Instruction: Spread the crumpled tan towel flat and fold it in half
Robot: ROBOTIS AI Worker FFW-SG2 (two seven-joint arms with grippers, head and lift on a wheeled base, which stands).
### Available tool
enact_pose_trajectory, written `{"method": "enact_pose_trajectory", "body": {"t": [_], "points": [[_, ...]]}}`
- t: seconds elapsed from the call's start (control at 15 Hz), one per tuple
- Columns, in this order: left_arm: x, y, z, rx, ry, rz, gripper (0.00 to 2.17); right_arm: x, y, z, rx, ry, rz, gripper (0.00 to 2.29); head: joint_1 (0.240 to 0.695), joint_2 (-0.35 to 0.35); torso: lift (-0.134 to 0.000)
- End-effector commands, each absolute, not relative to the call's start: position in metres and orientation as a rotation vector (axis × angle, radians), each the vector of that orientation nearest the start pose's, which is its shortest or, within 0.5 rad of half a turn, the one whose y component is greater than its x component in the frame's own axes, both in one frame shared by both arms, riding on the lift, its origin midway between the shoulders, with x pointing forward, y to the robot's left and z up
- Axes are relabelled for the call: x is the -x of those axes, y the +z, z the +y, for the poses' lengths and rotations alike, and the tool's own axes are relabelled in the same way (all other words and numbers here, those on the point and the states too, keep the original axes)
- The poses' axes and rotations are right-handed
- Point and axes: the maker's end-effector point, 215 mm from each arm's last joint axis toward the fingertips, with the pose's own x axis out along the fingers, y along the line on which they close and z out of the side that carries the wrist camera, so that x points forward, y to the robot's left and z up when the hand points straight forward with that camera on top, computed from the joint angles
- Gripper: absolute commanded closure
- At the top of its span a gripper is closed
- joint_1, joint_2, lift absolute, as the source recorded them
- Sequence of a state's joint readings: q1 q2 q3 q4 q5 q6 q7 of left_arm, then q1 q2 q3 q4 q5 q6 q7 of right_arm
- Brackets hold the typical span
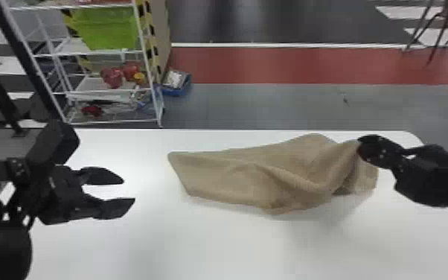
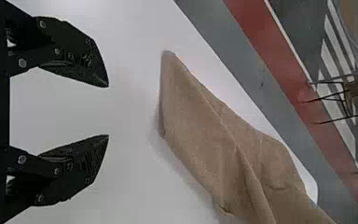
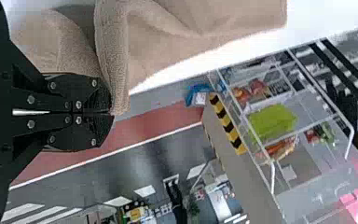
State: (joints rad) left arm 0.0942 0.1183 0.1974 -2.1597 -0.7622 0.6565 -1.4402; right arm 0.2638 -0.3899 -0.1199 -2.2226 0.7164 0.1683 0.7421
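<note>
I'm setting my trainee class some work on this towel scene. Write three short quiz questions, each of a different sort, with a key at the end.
1. Multiple choice. What is the right gripper doing?
A) Pinching part of the tan towel
B) Reaching into the white rack
C) Touching the green bin

2. True or false. The tan towel lies completely smooth and flat on the table.

3. Fill in the missing word. The left gripper, apart from the tan towel, has its fingers ____.

Key: 1: A. 2: False; it is wrinkled, with one part held raised. 3: open.
</note>
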Motion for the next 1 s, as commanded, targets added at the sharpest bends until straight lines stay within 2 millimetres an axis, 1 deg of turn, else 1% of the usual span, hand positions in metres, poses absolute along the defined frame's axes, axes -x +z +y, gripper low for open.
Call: {"method": "enact_pose_trajectory", "body": {"t": [0.0, 0.07, 0.13, 0.2, 0.27, 0.33, 0.47, 0.53, 0.67, 0.8, 0.87, 0.93], "points": [[-0.424, -0.346, 0.213, -0.39, -0.808, 0.563, 0.36, -0.517, -0.231, -0.257, 1.051, 0.418, 0.139, 1.44, 0.695, -0.003, -0.123], [-0.417, -0.351, 0.195, -0.383, -0.809, 0.549, 0.36, -0.527, -0.22, -0.251, 1.028, 0.402, 0.133, 1.44, 0.695, -0.024, -0.123], [-0.415, -0.359, 0.175, -0.375, -0.801, 0.539, 0.36, -0.536, -0.212, -0.247, 0.986, 0.387, 0.138, 1.44, 0.695, -0.035, -0.123], [-0.42, -0.363, 0.159, -0.362, -0.783, 0.518, 0.37, -0.542, -0.207, -0.238, 0.955, 0.384, 0.133, 1.44, 0.695, -0.049, -0.123], [-0.424, -0.368, 0.144, -0.339, -0.766, 0.507, 0.37, -0.545, -0.204, -0.224, 0.934, 0.394, 0.115, 1.44, 0.695, -0.062, -0.123], [-0.427, -0.376, 0.133, -0.336, -0.756, 0.509, 0.37, -0.546, -0.203, -0.216, 0.916, 0.4, 0.111, 1.44, 0.695, -0.07, -0.123], [-0.435, -0.392, 0.115, -0.345, -0.73, 0.513, 0.37, -0.547, -0.209, -0.196, 0.892, 0.419, 0.129, 1.44, 0.695, -0.083, -0.123], [-0.435, -0.395, 0.109, -0.337, -0.73, 0.512, 0.37, -0.549, -0.205, -0.191, 0.872, 0.416, 0.133, 1.44, 0.695, -0.084, -0.123], [-0.434, -0.398, 0.095, -0.319, -0.74, 0.512, 0.37, -0.552, -0.182, -0.171, 0.862, 0.419, 0.085, 1.44, 0.695, -0.088, -0.123], [-0.425, -0.405, 0.08, -0.292, -0.745, 0.541, 0.37, -0.554, -0.171, -0.164, 0.855, 0.408, 0.064, 1.44, 0.695, -0.087, -0.123], [-0.423, -0.406, 0.071, -0.29, -0.743, 0.536, 0.37, -0.554, -0.171, -0.164, 0.853, 0.407, 0.064, 1.44, 0.695, -0.087, -0.123], [-0.425, -0.407, 0.065, -0.288, -0.733, 0.528, 0.37, -0.554, -0.172, -0.163, 0.852, 0.409, 0.065, 1.44, 0.695, -0.089, -0.123]]}}
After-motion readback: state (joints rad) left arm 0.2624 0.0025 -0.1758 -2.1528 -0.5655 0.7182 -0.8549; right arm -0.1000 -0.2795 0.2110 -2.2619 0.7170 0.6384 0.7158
